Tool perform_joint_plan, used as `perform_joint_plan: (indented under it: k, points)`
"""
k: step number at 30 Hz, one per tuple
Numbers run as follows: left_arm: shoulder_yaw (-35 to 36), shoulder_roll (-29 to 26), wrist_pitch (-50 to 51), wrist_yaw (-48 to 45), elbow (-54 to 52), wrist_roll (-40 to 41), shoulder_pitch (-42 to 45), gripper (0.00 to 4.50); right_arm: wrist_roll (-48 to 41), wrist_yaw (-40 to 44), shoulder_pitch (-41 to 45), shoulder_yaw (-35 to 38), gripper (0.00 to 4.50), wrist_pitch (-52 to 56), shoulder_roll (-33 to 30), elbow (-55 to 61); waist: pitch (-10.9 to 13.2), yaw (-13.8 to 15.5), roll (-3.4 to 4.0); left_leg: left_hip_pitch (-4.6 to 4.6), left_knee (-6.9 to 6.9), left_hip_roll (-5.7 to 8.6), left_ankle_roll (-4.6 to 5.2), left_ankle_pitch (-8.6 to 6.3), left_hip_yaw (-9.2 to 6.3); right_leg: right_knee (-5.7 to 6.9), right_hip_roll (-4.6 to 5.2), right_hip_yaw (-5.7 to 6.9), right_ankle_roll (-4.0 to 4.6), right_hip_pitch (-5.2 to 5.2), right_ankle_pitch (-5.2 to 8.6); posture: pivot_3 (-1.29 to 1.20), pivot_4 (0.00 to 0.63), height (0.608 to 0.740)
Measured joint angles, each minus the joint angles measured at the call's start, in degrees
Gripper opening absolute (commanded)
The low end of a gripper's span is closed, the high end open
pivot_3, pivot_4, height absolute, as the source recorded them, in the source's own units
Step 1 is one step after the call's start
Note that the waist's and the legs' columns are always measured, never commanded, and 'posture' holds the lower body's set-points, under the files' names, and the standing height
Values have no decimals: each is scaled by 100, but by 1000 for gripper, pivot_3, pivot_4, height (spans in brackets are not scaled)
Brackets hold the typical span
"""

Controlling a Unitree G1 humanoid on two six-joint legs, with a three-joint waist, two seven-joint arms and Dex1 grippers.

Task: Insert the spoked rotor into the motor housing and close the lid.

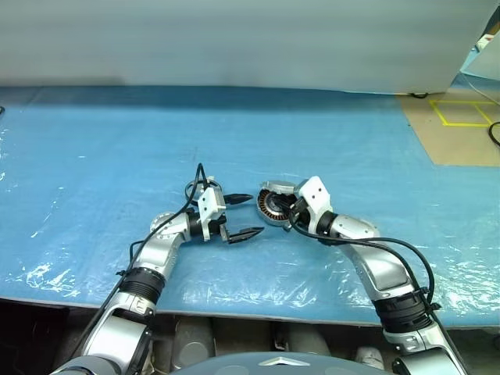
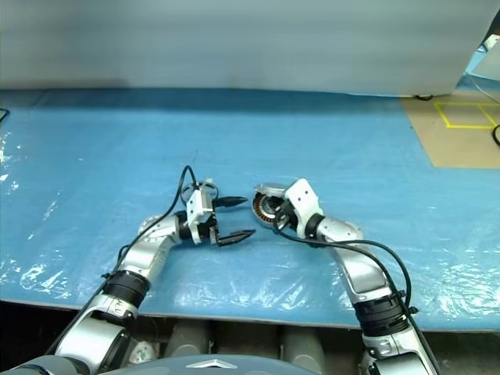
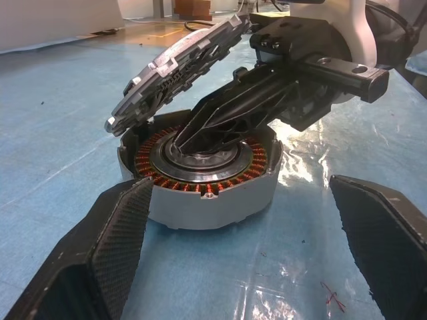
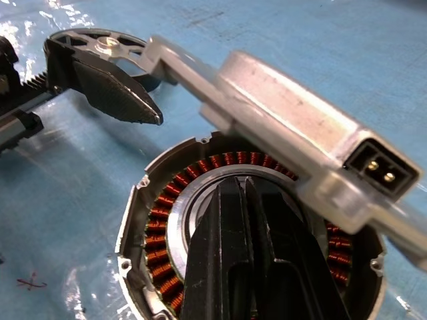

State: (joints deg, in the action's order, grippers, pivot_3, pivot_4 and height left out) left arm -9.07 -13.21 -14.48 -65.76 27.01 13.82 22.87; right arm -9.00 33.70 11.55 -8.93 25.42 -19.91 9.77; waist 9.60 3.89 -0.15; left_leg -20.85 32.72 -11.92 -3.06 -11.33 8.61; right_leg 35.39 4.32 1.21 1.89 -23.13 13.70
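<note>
The motor housing (image 3: 200, 193), a shallow silver can with a ring of copper windings, lies on the blue sheet between my two grippers. My right gripper (image 3: 190, 143) is shut, its tips pressed down into the housing's centre (image 4: 157, 227). The lid (image 3: 173, 67) stands tilted over the housing, one edge on the rim and the rest leaning on my right gripper's fingers (image 4: 247, 240). My left gripper (image 1: 241, 216) is open on the housing's left, level, with one finger (image 3: 113, 247) to each side and nothing between them. The spoked rotor is just behind my left gripper's far finger.
The blue plastic sheet (image 1: 117, 156) covers the whole table, whose front edge (image 1: 234, 308) runs just below my arms. A white wall stands behind. Brown floor with yellow tape (image 1: 461, 117) lies at the far right.
</note>
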Motion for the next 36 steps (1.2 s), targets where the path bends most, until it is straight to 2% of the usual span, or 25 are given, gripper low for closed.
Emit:
perform_joint_plan:
  k: [11,36]
  points:
    - [0,-1,0,-3,11,-7,1,4500,-378,362,-269,186,48,-488,44,1,0,2,0,-10,-1,0,0,0,0,-4,0,1,0,-9,0,0,150,740]
    - [-8,16,0,-2,33,-24,0,4500,-85,-418,169,395,48,-1586,396,-520,0,0,1,-17,-3,2,0,0,0,-5,0,2,-1,-16,-1,0,150,740]
